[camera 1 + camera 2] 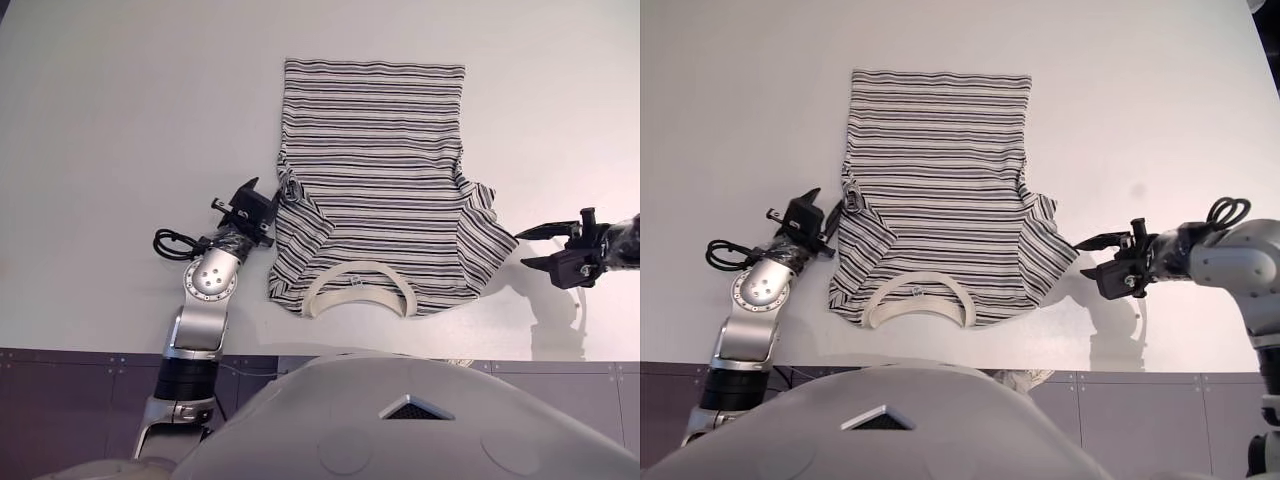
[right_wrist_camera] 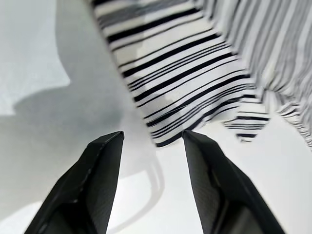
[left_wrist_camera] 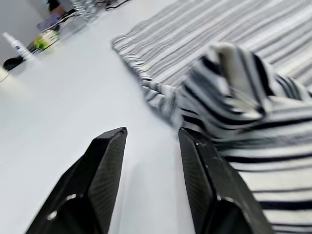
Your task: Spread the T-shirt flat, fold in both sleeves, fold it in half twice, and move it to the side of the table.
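The striped T-shirt (image 1: pixel 375 170) lies on the white table (image 1: pixel 120 120), its cream collar (image 1: pixel 358 282) toward me and its hem at the far end. Its left sleeve is folded inward, with a bunched corner (image 3: pixel 234 83) just beside my left gripper (image 1: pixel 268 212). That gripper is open at the shirt's left edge, and nothing sits between its fingers (image 3: pixel 107 161). The right sleeve (image 2: pixel 185 68) sticks out sideways. My right gripper (image 1: pixel 1081 256) is open just off the sleeve tip, holding nothing.
The table's front edge (image 1: pixel 100 350) runs close to me. Bare tabletop lies on both sides of the shirt and beyond its hem. A black cable loop (image 1: pixel 172 245) hangs off my left arm. A bottle (image 3: pixel 17 46) and clutter stand far off.
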